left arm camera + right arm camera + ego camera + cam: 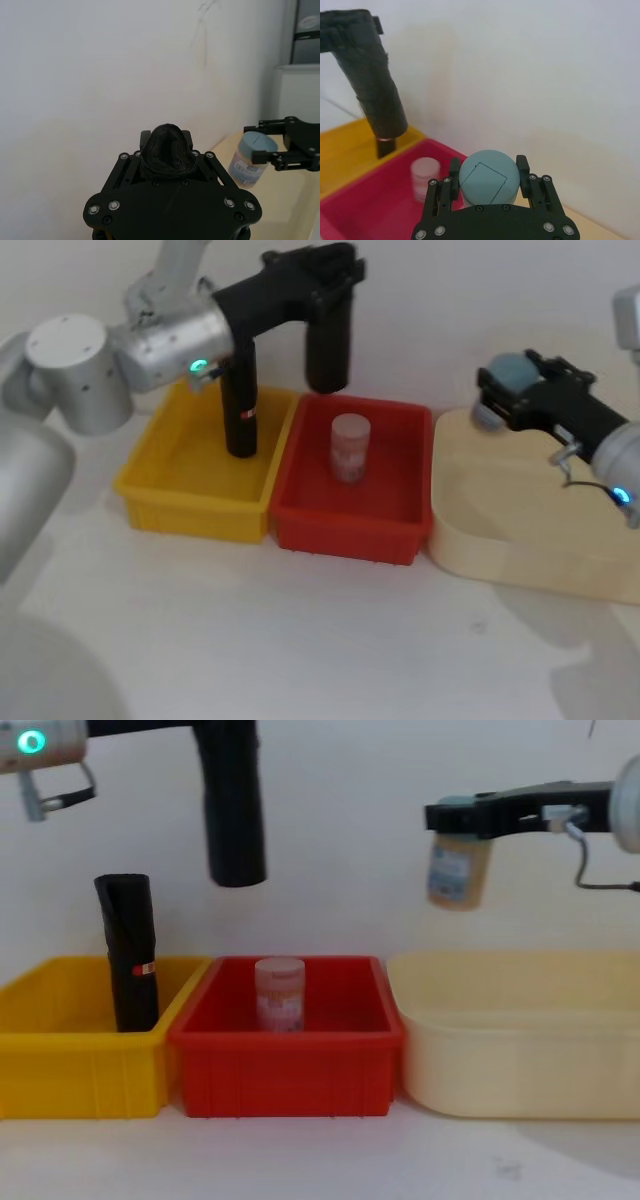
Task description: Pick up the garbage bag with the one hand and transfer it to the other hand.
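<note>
Yellow bin (70, 1065): labelled roll (128, 955); red bin (290, 1075): jar (280, 992); garbage bag (232, 810) aloft

You're looking at a robot test bench, the kind you'd find in a lab. A plain white table (300, 640) stands against a plain white wall (100, 75). On it, three plastic containers sit close together in a tidy row: a yellow bin (190, 512), a red bin (345, 530) and a cream tub (520, 550). A black roll (128, 955) stands upright in the yellow bin and a small capped jar (279, 992) in the red one, set out like test props. Two silver-grey robot arms reach in above them: the left arm (165, 345) shows a green light, the right arm (612, 445) a blue one.
</note>
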You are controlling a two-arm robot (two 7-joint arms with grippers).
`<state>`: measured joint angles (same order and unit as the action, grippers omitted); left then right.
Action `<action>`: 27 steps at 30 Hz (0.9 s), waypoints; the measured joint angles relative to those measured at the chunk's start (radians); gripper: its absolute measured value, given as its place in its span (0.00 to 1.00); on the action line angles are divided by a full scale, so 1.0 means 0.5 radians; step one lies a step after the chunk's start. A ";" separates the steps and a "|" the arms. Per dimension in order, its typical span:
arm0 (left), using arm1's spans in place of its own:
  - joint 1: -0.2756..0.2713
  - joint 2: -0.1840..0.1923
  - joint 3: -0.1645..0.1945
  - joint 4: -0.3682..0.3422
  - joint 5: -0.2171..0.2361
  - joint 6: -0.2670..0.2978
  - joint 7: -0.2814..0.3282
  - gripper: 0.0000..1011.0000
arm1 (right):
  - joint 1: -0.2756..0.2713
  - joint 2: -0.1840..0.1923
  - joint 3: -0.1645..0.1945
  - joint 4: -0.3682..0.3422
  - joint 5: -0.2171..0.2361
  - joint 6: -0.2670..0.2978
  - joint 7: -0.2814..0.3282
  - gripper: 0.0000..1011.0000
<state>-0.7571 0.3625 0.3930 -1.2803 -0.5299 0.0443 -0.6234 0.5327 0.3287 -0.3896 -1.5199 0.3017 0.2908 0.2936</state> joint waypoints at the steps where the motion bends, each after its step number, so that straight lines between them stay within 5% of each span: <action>1: -0.022 -0.015 0.011 0.027 -0.003 -0.004 -0.016 0.32 | -0.015 0.014 0.024 -0.017 -0.003 0.011 -0.021 0.64; 14: -0.417 -0.353 0.181 0.631 -0.064 -0.144 -0.346 0.32 | -0.156 0.133 0.224 -0.096 -0.017 0.106 -0.158 0.64; 21: -0.734 -0.654 0.268 1.296 -0.151 -0.364 -0.602 0.32 | -0.197 0.165 0.288 -0.084 -0.019 0.129 -0.178 0.64; 27: -0.892 -0.798 0.315 1.630 -0.204 -0.476 -0.721 0.32 | -0.216 0.178 0.322 -0.068 -0.018 0.138 -0.187 0.71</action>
<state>-1.2031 -0.0364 0.5505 -0.4651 -0.6319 -0.1937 -0.9841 0.4248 0.4175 -0.2288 -1.5540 0.2927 0.3596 0.2002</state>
